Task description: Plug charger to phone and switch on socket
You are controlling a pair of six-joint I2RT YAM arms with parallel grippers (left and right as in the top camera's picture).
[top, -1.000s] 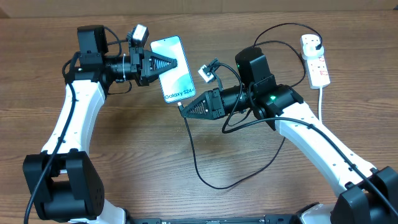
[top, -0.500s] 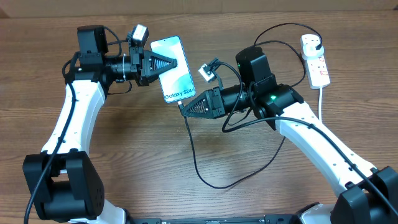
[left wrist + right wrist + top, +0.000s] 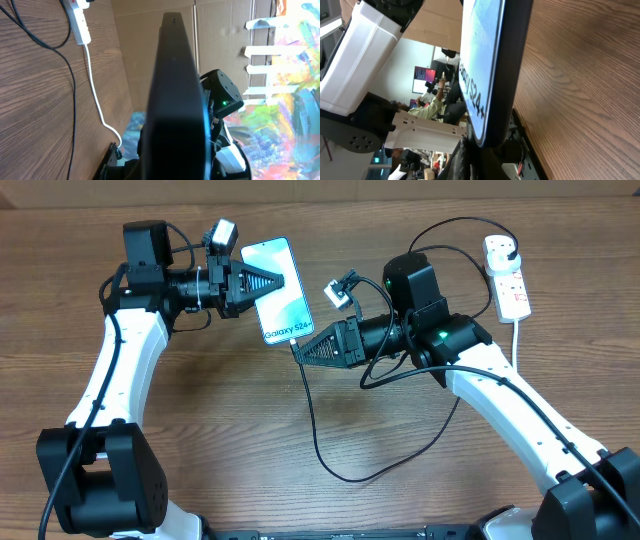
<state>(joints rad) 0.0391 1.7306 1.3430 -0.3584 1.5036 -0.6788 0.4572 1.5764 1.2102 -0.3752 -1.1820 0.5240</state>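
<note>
Both are clamped: with the left end effector (image 3: 274, 282) gripping the phone (image 3: 285, 310) at upper centre and the right end effector (image 3: 299, 349) pinching the charger (image 3: 312, 420) tip at its lower edge, we are aiming to seat it squarely and gently.

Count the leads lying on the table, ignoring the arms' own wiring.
2. The black charger cable loops from the phone round to the socket; the thick white lead runs down from the socket's near end.

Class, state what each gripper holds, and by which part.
Left gripper: the phone, by one long edge. Right gripper: the charger, at its connector end by the phone's bottom.
</note>
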